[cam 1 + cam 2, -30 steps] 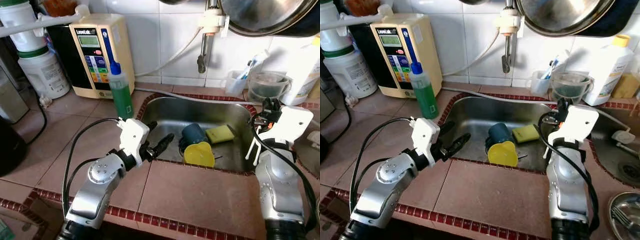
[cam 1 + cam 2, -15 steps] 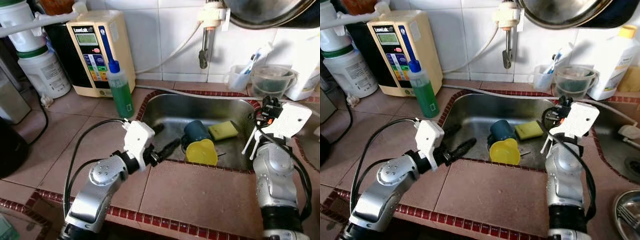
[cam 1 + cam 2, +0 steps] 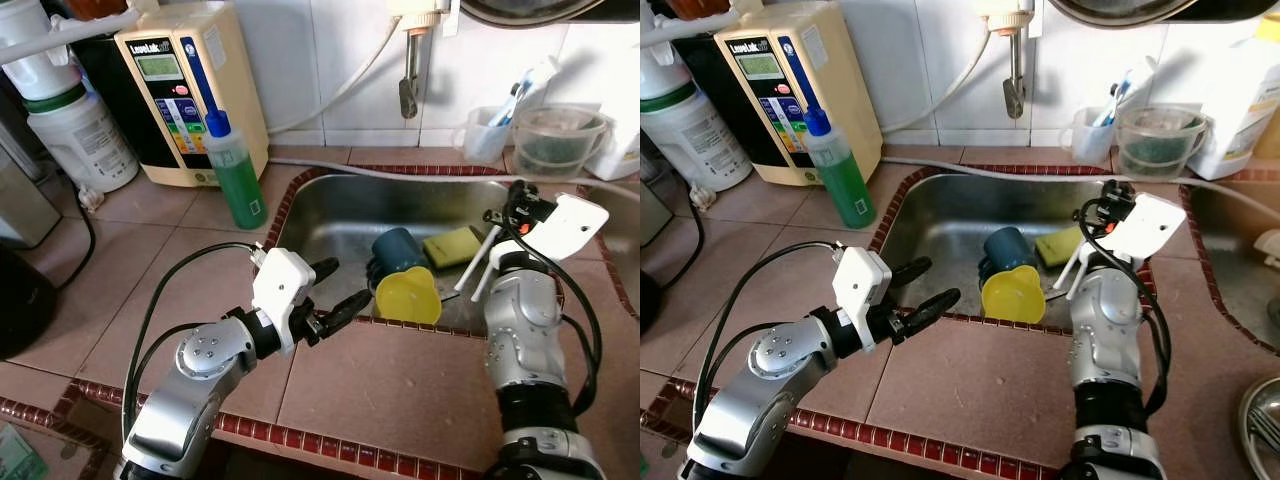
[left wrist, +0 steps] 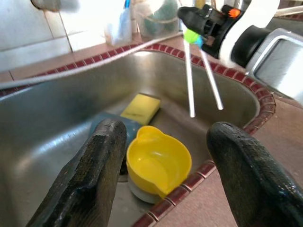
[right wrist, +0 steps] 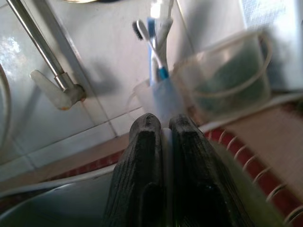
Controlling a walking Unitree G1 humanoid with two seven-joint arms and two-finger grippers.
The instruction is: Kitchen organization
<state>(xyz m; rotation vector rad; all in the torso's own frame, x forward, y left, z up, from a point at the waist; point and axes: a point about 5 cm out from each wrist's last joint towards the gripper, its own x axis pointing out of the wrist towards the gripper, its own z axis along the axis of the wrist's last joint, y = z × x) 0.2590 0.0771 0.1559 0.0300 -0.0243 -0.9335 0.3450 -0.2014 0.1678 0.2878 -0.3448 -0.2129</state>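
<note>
From the head views, the left gripper (image 3: pixel 335 290) hangs with fingers spread wide over the near-left rim of the sink (image 3: pixel 330 200), aimed at the yellow cup (image 3: pixel 408 296) standing upright in the basin just inside the near rim, against a dark blue cup (image 3: pixel 397 249) with a yellow sponge (image 3: pixel 452 245) beyond. The right gripper (image 3: pixel 1108 193) sits above the sink's right rim, and two thin white sticks (image 3: pixel 1072 268) slant down from it into the basin; by my reading it is clenched on them. The left wrist view frames the yellow cup between the parted fingers (image 4: pixel 102 156), so the step looks like a reach for it; next the left gripper stays about where it is while the right one moves in over the cup. The right wrist view shows its two fingers pressed together, pointing at a toothbrush holder (image 5: pixel 158 97) by the wall. Room is tight: rim in front, sticks to the right.
</note>
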